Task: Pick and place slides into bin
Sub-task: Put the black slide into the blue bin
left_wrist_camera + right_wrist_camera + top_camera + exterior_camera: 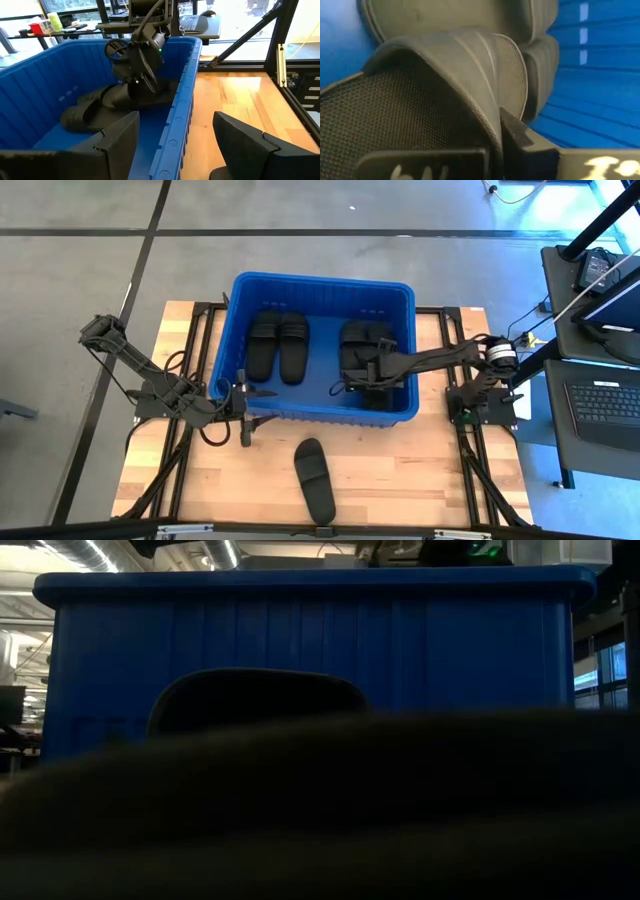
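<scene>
The right gripper (362,372) is reached down into the blue bin (240,288), and its fingers are clamped on the ribbed strap of a black slide (445,85), as is seen close up in the right wrist view. This slide is held on top of a heap of other slides (372,345) directly under the gripper. A neat pair of slides (279,345) is laid flat on the bin floor, well to that gripper's side. The left gripper (262,392) is held at the bin's near rim with its fingers (117,137) spread apart and nothing between them. One single slide (314,478) is left on the wooden table (420,470), outside the bin and near the left gripper.
</scene>
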